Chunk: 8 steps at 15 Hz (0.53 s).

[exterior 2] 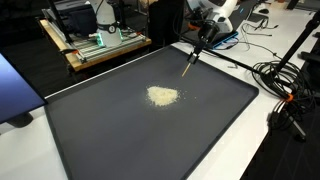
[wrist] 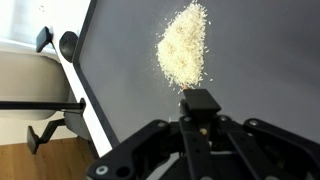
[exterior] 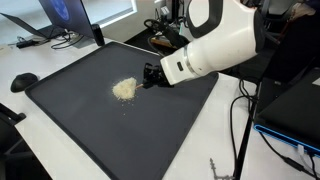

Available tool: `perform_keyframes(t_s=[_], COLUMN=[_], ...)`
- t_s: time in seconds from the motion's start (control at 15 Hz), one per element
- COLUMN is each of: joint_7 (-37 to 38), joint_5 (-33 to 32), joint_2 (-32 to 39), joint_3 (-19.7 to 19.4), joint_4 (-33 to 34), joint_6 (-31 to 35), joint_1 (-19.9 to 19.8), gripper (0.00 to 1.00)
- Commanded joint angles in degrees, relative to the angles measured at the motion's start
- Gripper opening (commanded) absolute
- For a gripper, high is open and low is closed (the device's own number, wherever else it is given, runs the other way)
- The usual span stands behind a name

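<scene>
One pile, one stick: gripper poised beside the grains

One arm reaches over a dark mat (exterior: 100,135) that covers most of a white table (exterior 2: 275,150). The gripper (exterior: 150,76) is clenched on a thin stick (exterior 2: 191,62), its jaws drawn tight, as so slim a shaft would otherwise slip. The stick slants down from the gripper, so its lower tip hovers above the mat while the bulky wrist stands clear of the surface. A pale pile (exterior 2: 163,95) of loose grains lies near the middle of the mat, apart from every edge, and the dark ground sets it off. In the wrist view the pile (wrist: 184,50) sits straight ahead of the gripper (wrist: 200,112), near but apart, with the held tool aimed toward it.
</scene>
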Motion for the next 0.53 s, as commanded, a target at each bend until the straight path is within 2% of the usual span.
perform_keyframes(t_s=[0.0, 0.47], joint_7=[-5.27, -12.29], joint_5=[-2.47, -1.6], joint_2=[7.37, 14.64], joint_3=[-0.33, 0.01], joint_4=[8.61, 17.59], joint_6=[-4.8, -5.26], joint_1=[1.1, 0.24], gripper=[0.03, 0.03])
